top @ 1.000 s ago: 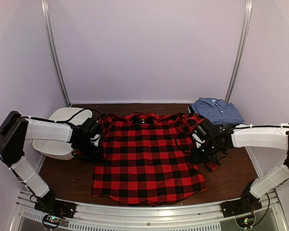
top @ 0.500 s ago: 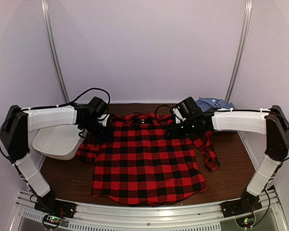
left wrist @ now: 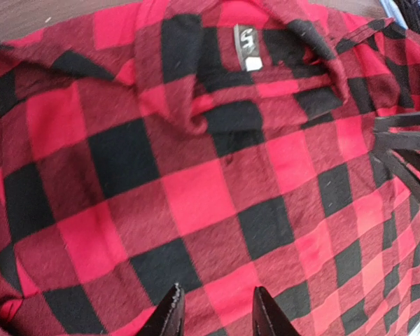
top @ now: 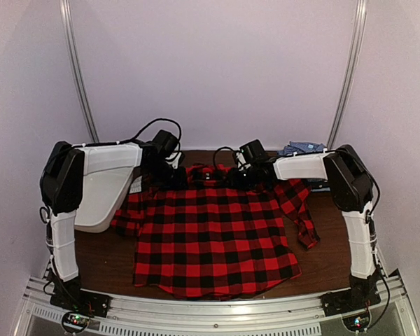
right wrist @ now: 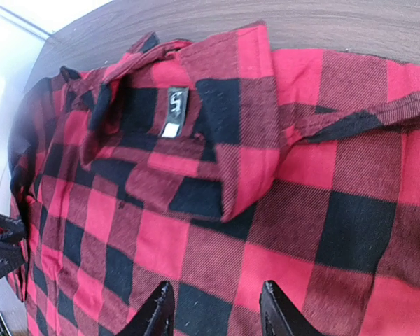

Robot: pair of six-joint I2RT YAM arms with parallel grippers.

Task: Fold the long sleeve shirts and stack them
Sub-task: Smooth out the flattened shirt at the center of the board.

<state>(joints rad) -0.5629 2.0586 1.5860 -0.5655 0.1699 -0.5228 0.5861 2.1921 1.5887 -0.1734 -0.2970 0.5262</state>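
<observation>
Top external view: both arms reach forward from their bases, upper links upright, forearms turned inward toward the collar end of the shirt. The left gripper (top: pixel 172 176) sits over the plaid shirt's (top: pixel 213 234) left shoulder. The right gripper (top: pixel 239 176) sits over the right shoulder, and the collar (top: pixel 208 172) lies between the two.

Left wrist view: left gripper (left wrist: pixel 217 315) has its fingers parted to a moderate gap, nothing between them, plaid cloth (left wrist: pixel 196 196) directly below. Contact with the cloth cannot be told.

Right wrist view: right gripper (right wrist: pixel 215 311) is likewise parted and holds nothing, over the cloth (right wrist: pixel 280 210) near the collar.

Red-and-black plaid shirt: spread flat at the middle of the dark wooden table (top: pixel 336 241), hem toward the arm bases, collar at the far side. The collar is rumpled and folded over, and a small dark label (left wrist: pixel 246 47) shows inside it. Its right sleeve (top: pixel 301 213) trails out along the body. Its left sleeve (top: pixel 128 215) is bunched beside the white tub (top: pixel 101 203).

Blue check shirt (top: pixel 304 148): at the far right of the table, mostly hidden behind the right forearm.
</observation>
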